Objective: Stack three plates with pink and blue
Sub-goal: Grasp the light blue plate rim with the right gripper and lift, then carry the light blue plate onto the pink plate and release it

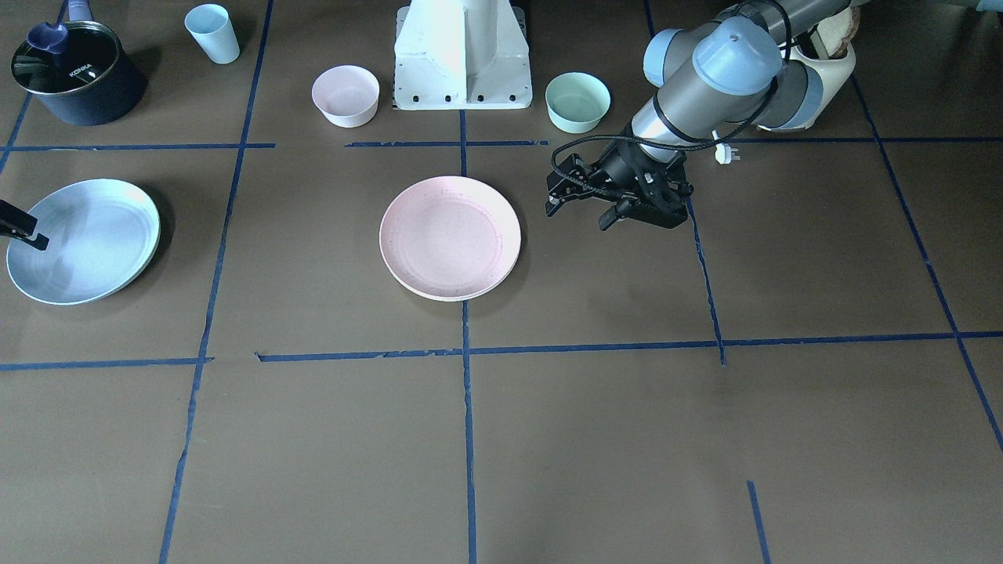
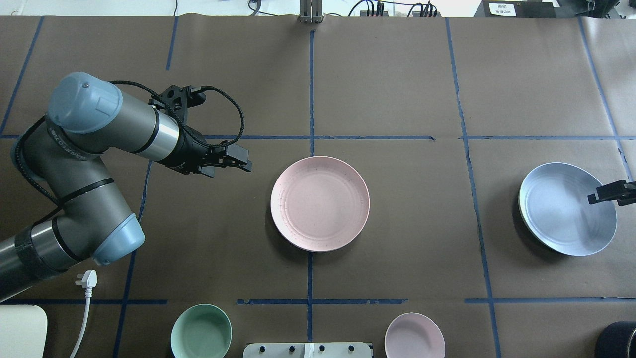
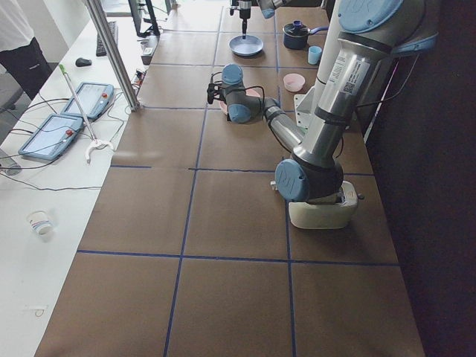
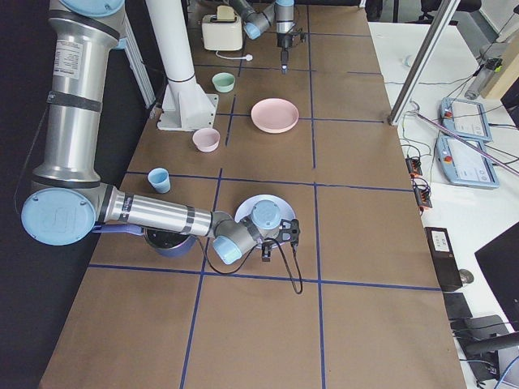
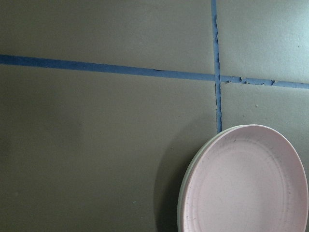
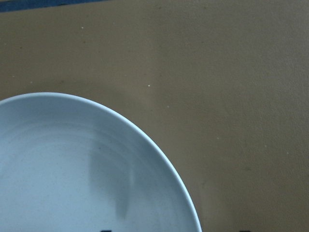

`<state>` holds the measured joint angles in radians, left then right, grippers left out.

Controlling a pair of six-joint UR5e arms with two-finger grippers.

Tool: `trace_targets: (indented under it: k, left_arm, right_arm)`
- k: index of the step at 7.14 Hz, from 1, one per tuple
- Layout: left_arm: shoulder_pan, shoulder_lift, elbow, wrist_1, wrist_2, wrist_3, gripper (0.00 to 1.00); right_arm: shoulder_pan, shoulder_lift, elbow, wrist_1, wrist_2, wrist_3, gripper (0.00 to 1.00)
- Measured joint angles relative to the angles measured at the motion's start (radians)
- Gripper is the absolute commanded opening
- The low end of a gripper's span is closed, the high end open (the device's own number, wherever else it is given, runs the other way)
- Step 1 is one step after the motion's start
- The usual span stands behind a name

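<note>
**Overhead view.** The pink plate (image 2: 320, 203) lies at table centre. The left gripper (image 2: 246, 160) hovers near it at its 10 o'clock, jaws parted and empty. The blue plate (image 2: 566, 209) sits well apart at the pink plate's 3 o'clock. The right gripper (image 2: 608, 193) is over its rim between 2 and 3 o'clock.

**Left wrist view.** This view alone shows a cream plate (image 5: 185, 183) beneath the pink one, its edge emerging at 9 o'clock.

**Right wrist view.** Only the blue plate's inner surface and rim appear, so whether these jaws clamp the rim cannot be told.
</note>
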<state>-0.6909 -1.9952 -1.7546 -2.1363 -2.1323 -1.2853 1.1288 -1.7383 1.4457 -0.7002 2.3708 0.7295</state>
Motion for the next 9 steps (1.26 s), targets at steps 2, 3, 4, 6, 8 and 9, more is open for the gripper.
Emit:
trace_targets:
  k: [2, 3, 4, 6, 8, 9]
  left_arm:
    - [0.000, 0.001, -0.006, 0.000, 0.000, 0.000, 1.00]
    - [-0.002, 0.002, -0.017, 0.000, 0.000, -0.001, 1.00]
    - [-0.004, 0.007, -0.035, 0.001, -0.001, -0.001, 1.00]
    - [-0.007, 0.023, -0.069, 0.001, -0.005, -0.002, 1.00]
    - [-0.019, 0.037, -0.089, 0.001, -0.018, -0.002, 1.00]
    - [-0.025, 0.041, -0.098, 0.000, -0.022, -0.002, 1.00]
  right_arm:
    - [-0.001, -0.001, 0.000, 0.003, 0.000, 0.006, 0.00]
    - [-0.001, -0.001, 0.022, 0.005, 0.005, 0.024, 0.00]
    - [-0.012, 0.016, 0.092, 0.006, 0.016, 0.118, 0.00]
    - [-0.122, 0.147, 0.228, 0.007, 0.012, 0.513, 0.00]
    - [-0.296, 0.328, 0.262, 0.002, -0.103, 0.843, 0.00]
    - [-0.388, 0.401, 0.265, -0.018, -0.194, 0.927, 0.01]
